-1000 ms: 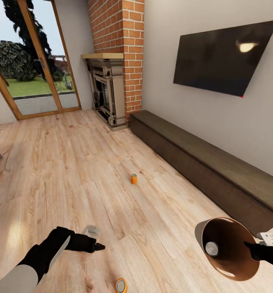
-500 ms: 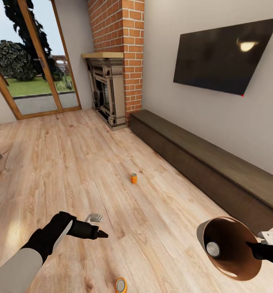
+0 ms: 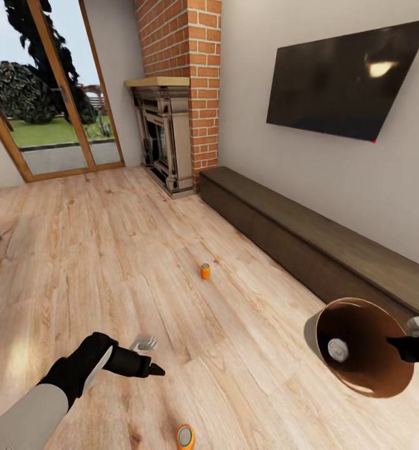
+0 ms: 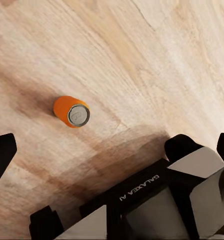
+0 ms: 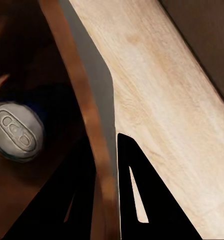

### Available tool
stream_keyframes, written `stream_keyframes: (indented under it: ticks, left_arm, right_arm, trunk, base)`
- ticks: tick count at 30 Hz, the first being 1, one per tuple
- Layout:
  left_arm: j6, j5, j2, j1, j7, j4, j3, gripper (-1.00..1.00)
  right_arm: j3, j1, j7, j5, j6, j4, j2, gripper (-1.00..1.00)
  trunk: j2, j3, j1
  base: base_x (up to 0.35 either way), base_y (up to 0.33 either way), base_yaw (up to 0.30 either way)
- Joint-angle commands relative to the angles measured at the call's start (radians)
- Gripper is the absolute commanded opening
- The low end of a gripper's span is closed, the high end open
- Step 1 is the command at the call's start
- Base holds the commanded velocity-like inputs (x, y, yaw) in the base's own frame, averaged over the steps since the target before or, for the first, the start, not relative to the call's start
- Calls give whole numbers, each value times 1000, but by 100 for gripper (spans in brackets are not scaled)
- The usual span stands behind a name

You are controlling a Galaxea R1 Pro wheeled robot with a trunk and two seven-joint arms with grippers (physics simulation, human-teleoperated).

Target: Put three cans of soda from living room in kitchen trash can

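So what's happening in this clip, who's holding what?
The robot stands in the living room. Its right gripper pinches the rim of the trash can, carried tilted with a dark blue soda can already inside. The left gripper hangs empty and open above an orange soda can standing on the wood floor. A second orange soda can stands farther off, near the long dark low cabinet.
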Motion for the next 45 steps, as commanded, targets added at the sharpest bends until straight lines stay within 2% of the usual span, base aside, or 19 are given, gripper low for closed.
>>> stream_keyframes:
  ticks: [1, 2, 4, 8, 12, 15, 42, 45]
  left_arm:
    - [-1, 2, -1, 0, 0, 7, 0, 100]
    - [-1, 2, -1, 0, 1, 12, 0, 100]
    - [-5, 2, -1, 0, 4, 24, -1, 100]
    - [-25, 2, -2, 0, 8, 29, -1, 100]
    - [-70, 2, -10, 0, 9, 30, 0, 100]
    - [-87, 2, -18, 1, 9, 30, -1, 100]
    - [-102, 2, -23, 3, 9, 30, -2, 100]
    - [-111, 1, -37, 3, 17, 30, -3, 100]
  right_arm:
    - [2, -2, 22, 11, -1, -16, 0, -100]
    - [4, -3, 39, 25, 3, -24, 0, -100]
    - [11, -9, 131, 93, 14, -51, -6, -100]
    - [15, -17, 201, 138, 52, -77, -32, -100]
    - [27, -20, 223, 151, 91, -96, -57, -100]
    - [33, -20, 229, 154, 101, -100, -63, -100]
    - [51, -19, 232, 178, 105, -104, -65, -100]
    - [59, -21, 232, 177, 108, -114, -65, -100]
  trunk:
    - [-7, -3, 4]
    - [-14, -6, 8]
    - [-28, -12, 15]
    - [-56, -25, 31]
    - [-84, -37, 46]
    - [-105, -47, 58]
    - [-294, -131, 161]
    - [-315, -141, 173]
  base:
    - [0, 0, 0]
    - [0, 0, 0]
    - [0, 0, 0]
    - [0, 0, 0]
    - [0, 0, 0]
    - [0, 0, 0]
    - [0, 0, 0]
    - [0, 0, 0]
